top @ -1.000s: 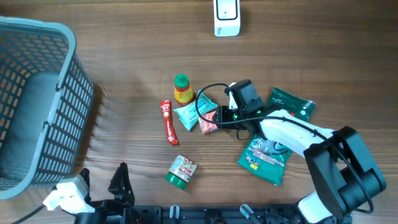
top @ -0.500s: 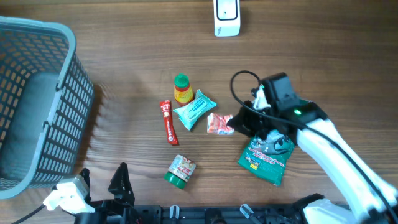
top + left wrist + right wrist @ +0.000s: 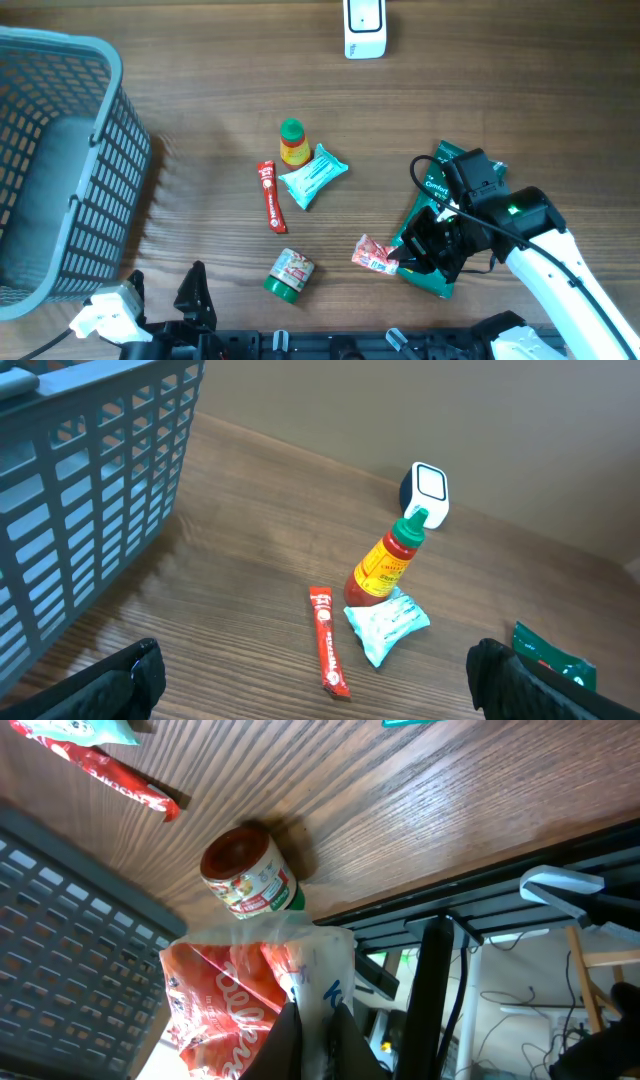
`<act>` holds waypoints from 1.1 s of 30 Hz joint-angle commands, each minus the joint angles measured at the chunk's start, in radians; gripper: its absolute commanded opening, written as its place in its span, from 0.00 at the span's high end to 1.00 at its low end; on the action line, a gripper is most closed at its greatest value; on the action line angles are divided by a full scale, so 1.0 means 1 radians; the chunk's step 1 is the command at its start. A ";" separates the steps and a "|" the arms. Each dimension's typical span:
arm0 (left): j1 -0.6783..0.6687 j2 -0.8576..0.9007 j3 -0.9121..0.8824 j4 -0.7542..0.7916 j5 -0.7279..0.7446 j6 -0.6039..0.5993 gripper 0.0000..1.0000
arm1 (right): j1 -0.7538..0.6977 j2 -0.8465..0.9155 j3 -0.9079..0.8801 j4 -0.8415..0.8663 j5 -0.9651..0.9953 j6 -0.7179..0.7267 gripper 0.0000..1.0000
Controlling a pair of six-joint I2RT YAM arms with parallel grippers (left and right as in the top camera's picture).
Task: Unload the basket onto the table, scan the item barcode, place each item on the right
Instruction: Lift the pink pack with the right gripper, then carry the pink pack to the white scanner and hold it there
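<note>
Snack packet (image 3: pixel 373 256), red and white, is hanging pinched by one edge between the shut jaws of the right gripper (image 3: pixel 400 262). A second ago it was lying on the table (image 3: pixel 200 90) beside the teal pouch (image 3: pixel 312 177), and the arm has been carrying it toward the near edge, so the pickup appears done and only presentation to the scanner (image 3: pixel 364 28) is remaining. In the right wrist view the packet is spreading out beyond the fingertips, with the small jar (image 3: pixel 248 872) farther off. The scanner is standing well apart from these jaws. The left gripper (image 3: pixel 165 285) is waiting with jaws wide, holding nothing
</note>
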 commanded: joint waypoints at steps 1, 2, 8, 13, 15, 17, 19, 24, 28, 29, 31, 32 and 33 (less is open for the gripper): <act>0.006 -0.003 -0.003 0.003 0.016 0.021 0.00 | 0.000 -0.006 0.006 -0.002 0.018 -0.014 0.96; 0.006 -0.003 -0.004 0.003 0.016 0.021 0.00 | 0.000 -0.006 0.006 -0.002 0.018 -0.014 0.96; 0.006 -0.003 -0.004 0.003 0.016 0.021 0.00 | 0.000 -0.006 0.004 -0.002 0.032 -0.041 0.96; 0.006 -0.003 -0.004 0.003 0.016 0.021 0.00 | 0.000 -0.006 0.004 -0.002 0.032 -0.048 0.96; 0.006 -0.003 -0.003 0.003 0.016 0.021 0.00 | 0.000 -0.006 0.004 -0.002 0.032 -0.048 0.96; 0.006 -0.003 -0.004 0.003 0.016 0.021 0.00 | 0.000 -0.006 0.004 -0.002 0.039 -0.047 0.96; 0.006 -0.003 -0.004 0.003 0.016 0.021 0.00 | 0.000 -0.006 0.004 -0.002 0.056 -0.048 0.96; 0.006 -0.003 -0.004 0.003 0.016 0.021 0.00 | 0.000 -0.006 0.004 0.000 0.080 -0.047 0.96; 0.006 -0.003 -0.004 0.003 0.016 0.021 0.00 | 0.000 -0.006 0.004 0.049 0.156 -0.107 0.96; 0.006 -0.003 -0.004 0.003 0.016 0.021 0.00 | 0.000 -0.006 0.004 0.100 0.156 -0.152 0.96; 0.006 -0.003 -0.003 0.003 0.016 0.021 0.00 | 0.000 -0.006 0.004 0.214 0.156 -0.246 0.96; 0.006 -0.003 -0.004 0.003 0.016 0.021 0.00 | 0.000 -0.006 0.004 0.266 0.157 -0.285 0.96; 0.006 -0.003 -0.004 0.003 0.016 0.021 0.00 | 0.000 -0.006 0.004 0.328 0.160 -0.333 0.96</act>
